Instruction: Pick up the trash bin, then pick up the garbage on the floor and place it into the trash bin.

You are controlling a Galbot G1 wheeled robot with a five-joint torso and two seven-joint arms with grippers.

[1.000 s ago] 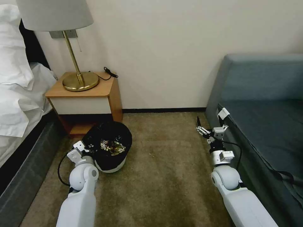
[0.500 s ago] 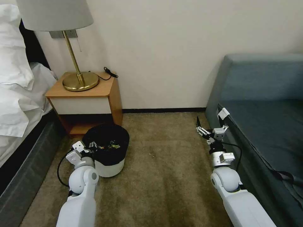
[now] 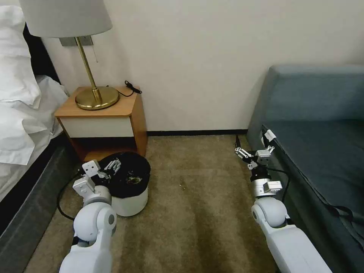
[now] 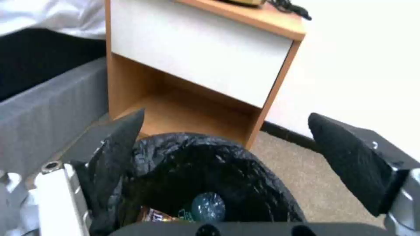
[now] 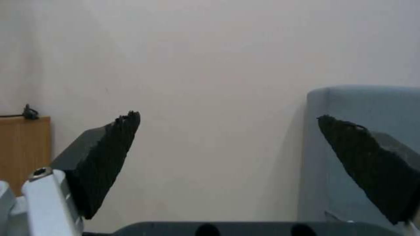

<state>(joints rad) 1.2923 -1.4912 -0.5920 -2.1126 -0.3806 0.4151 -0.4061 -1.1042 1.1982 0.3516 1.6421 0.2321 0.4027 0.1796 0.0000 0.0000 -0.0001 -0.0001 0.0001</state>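
Observation:
The trash bin [image 3: 131, 203], white with a black bag [image 4: 227, 164] folded over its rim, stands upright on the carpet in front of the nightstand. Garbage lies inside it: a small clear bottle with a green label [image 4: 208, 206], a brown wrapper [image 4: 153, 214], and shiny bits of garbage [image 3: 132, 179] in the head view. My left gripper [image 3: 113, 165] hovers open just above the bin's left rim, its fingers [image 4: 122, 141] spread wide and holding nothing. My right gripper [image 3: 252, 154] hangs open beside the sofa's front corner, facing the wall, with nothing between its fingers [image 5: 109, 154].
A wooden nightstand [image 3: 102, 113] with a brass lamp [image 3: 96, 96] stands right behind the bin. A bed [image 3: 22, 125] runs along the left and a blue-grey sofa [image 3: 322, 144] along the right. Bare carpet [image 3: 197, 197] lies between the arms.
The bin went from tilted towards me to standing upright on the carpet. My left gripper let go of its rim and lifted. The right gripper edged forward a little.

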